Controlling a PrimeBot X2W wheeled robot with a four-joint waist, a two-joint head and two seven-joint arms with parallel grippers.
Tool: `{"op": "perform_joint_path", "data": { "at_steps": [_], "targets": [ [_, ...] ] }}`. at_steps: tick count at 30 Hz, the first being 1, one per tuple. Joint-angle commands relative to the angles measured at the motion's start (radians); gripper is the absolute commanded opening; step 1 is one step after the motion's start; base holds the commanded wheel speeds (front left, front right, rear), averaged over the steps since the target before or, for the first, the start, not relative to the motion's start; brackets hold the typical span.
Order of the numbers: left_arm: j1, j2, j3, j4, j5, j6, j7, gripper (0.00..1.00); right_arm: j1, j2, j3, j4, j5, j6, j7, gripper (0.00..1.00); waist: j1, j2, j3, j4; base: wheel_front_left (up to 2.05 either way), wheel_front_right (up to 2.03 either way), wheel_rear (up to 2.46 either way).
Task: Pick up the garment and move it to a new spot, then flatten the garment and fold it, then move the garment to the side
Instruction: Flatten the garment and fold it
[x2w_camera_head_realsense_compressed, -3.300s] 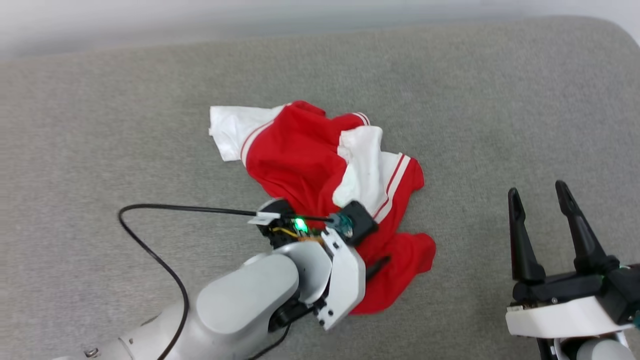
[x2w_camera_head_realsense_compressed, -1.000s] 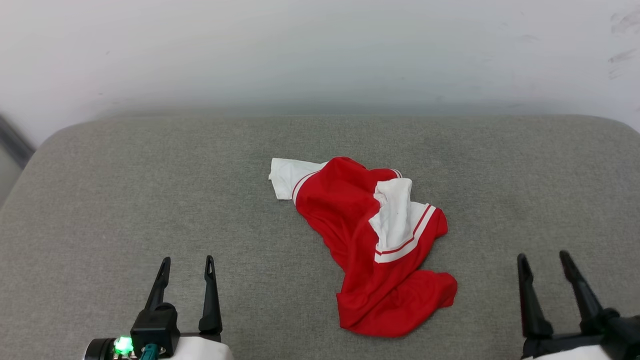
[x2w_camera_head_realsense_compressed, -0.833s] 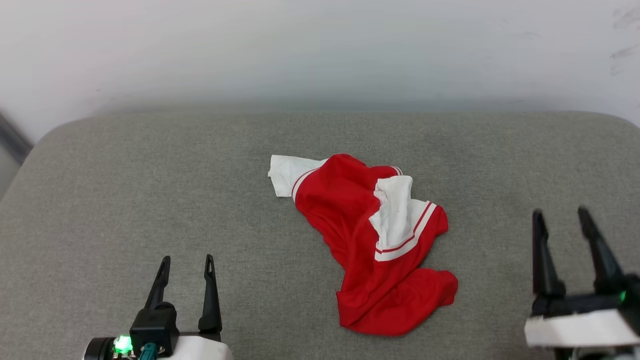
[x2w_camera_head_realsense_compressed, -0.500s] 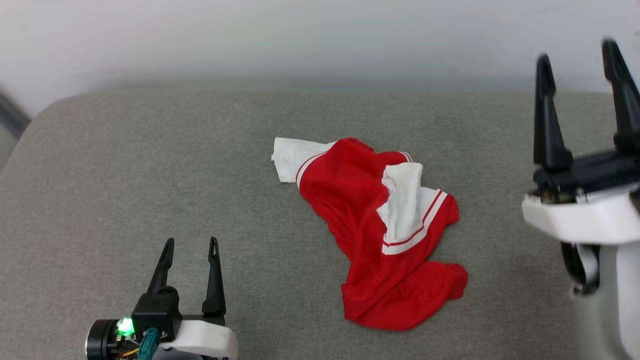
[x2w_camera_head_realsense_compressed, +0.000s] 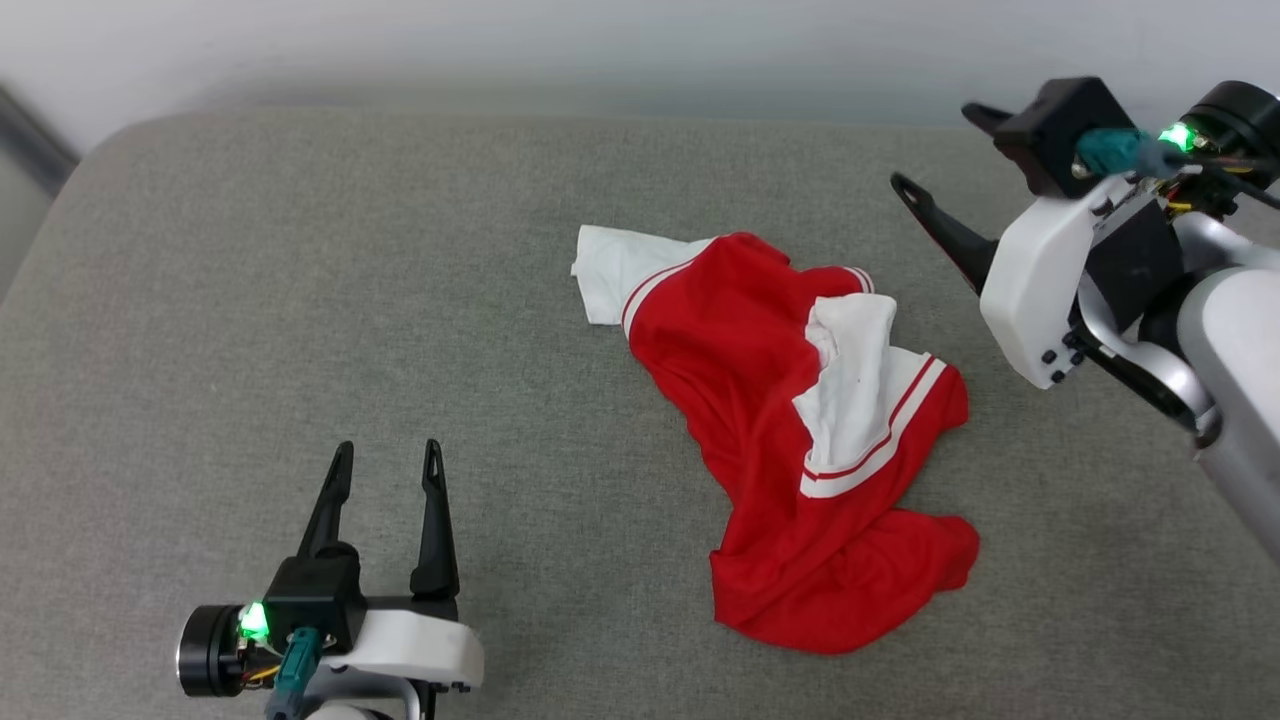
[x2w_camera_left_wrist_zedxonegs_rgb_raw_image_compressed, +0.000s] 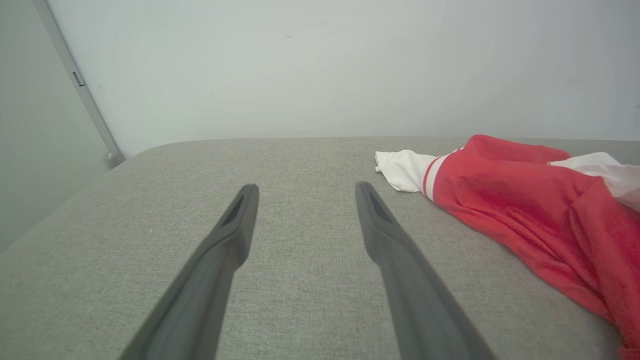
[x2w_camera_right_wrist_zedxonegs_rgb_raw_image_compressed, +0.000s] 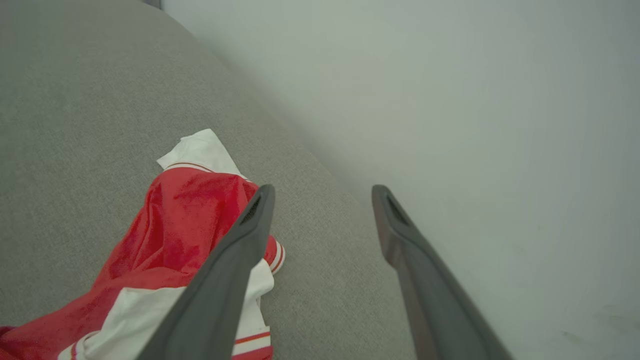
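On the grey cushion (x2w_camera_head_realsense_compressed: 250, 300), mid-surface: the garment (x2w_camera_head_realsense_compressed: 740, 400) lies crumpled, neither arm touching it.
Looks light, limp and soft; I expect it to sag and drag, with no stiffness to lever against. One white sleeve (x2w_camera_head_realsense_compressed: 610, 275) lies spread at the far left, the second sleeve (x2w_camera_head_realsense_compressed: 850, 390) folded over the red body. Likely best holds: the free sleeve's seam and the bunched hem (x2w_camera_head_realsense_compressed: 850, 600). Left gripper (x2w_camera_head_realsense_compressed: 388, 445) sits well apart, fingers spread, empty; right gripper (x2w_camera_head_realsense_compressed: 932, 145) hovers near the garment's far right edge, fingers spread, empty.
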Motion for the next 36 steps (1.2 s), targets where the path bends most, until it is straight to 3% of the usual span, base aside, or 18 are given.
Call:
{"op": "perform_joint_path", "data": {
  "at_steps": [1, 6, 10, 15, 21, 22, 23, 24, 30, 36],
  "targets": [
    [-0.021, -0.001, 0.001, -0.004, 0.006, -0.004, -0.003, 1.0, -0.038, -0.026, 0.039, -0.006, 0.048, -0.001, 0.052, 1.0, -0.0001, 0.0, 0.018, 0.009, 0.0, 0.0, 0.0],
    [-0.056, -0.007, -0.007, -0.013, 0.002, -0.004, -0.003, 1.0, -0.156, -0.137, 0.25, -0.032, 0.291, -0.001, 0.337, 1.0, -0.0001, 0.0, 0.072, 0.033, 0.0, 0.0, 0.0],
    [-0.09, -0.009, -0.02, -0.021, -0.007, -0.003, -0.003, 1.0, -0.206, -0.161, 0.362, -0.007, 0.387, -0.001, 0.45, 1.0, -0.0001, 0.0, 0.122, 0.056, 0.0, 0.0, 0.0],
    [-0.129, -0.011, -0.041, -0.026, -0.023, 0.006, -0.003, 1.0, -0.205, -0.132, 0.459, 0.073, 0.432, -0.001, 0.456, 1.0, -0.0001, 0.0, 0.179, 0.083, 0.0, 0.0, 0.0],
    [-0.157, -0.011, -0.059, -0.017, -0.044, 0.026, -0.003, 1.0, -0.112, -0.091, 0.596, 0.201, 0.48, -0.001, 0.373, 1.0, -0.0001, 0.0, 0.211, 0.099, 0.0, 0.0, 0.0],
    [-0.154, -0.011, -0.057, -0.014, -0.042, 0.026, -0.003, 1.0, -0.116, -0.086, 0.601, 0.201, 0.476, -0.001, 0.346, 0.63, -0.0001, 0.0, 0.206, 0.095, 0.0, 0.0, 0.0],
    [-0.149, -0.011, -0.053, -0.011, -0.04, 0.027, -0.003, 1.0, -0.128, -0.083, 0.601, 0.197, 0.475, -0.001, 0.313, 0.14, -0.0001, 0.0, 0.199, 0.09, 0.0, 0.0, 0.0],
    [-0.142, -0.01, -0.05, -0.008, -0.037, 0.028, -0.003, 1.0, -0.143, -0.086, 0.6, 0.193, 0.47, -0.001, 0.283, 0.0, -0.0001, 0.0, 0.191, 0.084, 0.0, 0.0, 0.0],
    [-0.108, -0.011, -0.027, 0.003, -0.018, 0.022, -0.003, 1.0, -0.214, -0.164, 0.584, 0.117, 0.46, -0.001, 0.105, 0.0, -0.0001, 0.0, 0.116, 0.045, 0.0, 0.0, 0.0],
    [-0.062, -0.011, -0.001, -0.007, -0.009, 0.014, -0.003, 1.0, -0.136, -0.322, 0.542, -0.019, 0.491, -0.001, 0.015, 0.0, -0.0001, 0.0, 0.049, 0.01, 0.0, 0.0, 0.0]
  ]
}}
